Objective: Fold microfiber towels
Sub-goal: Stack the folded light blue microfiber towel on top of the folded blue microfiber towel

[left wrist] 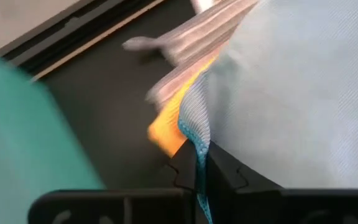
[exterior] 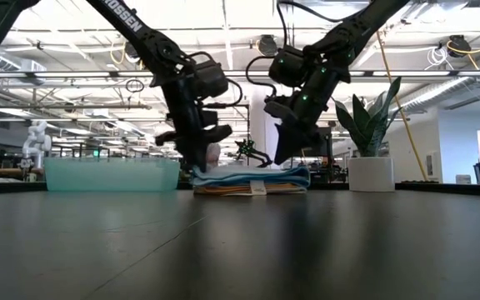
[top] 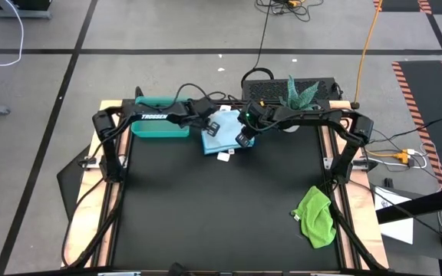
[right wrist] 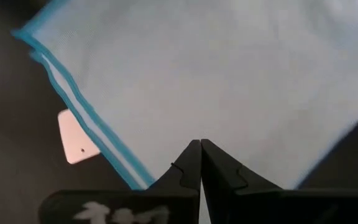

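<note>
While both arms hide much of the towel stack (top: 215, 141), left pincer (left wrist: 199, 163) pinches its pale blue edge, right pincer (right wrist: 200, 148) closed empty

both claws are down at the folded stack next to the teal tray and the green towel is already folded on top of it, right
Not quite. Both claws, left claw and right claw, are at the folded stack beside the teal tray, but the green towel is not on it. The high view shows it lying crumpled and unfolded near the table's right edge, far from the stack.

You see soft, finely ribbed cloth in the pale blue towel (right wrist: 229, 74). The table mat (top: 206, 222) looks matt black; the teal tray (exterior: 111, 175) is translucent plastic.
</note>
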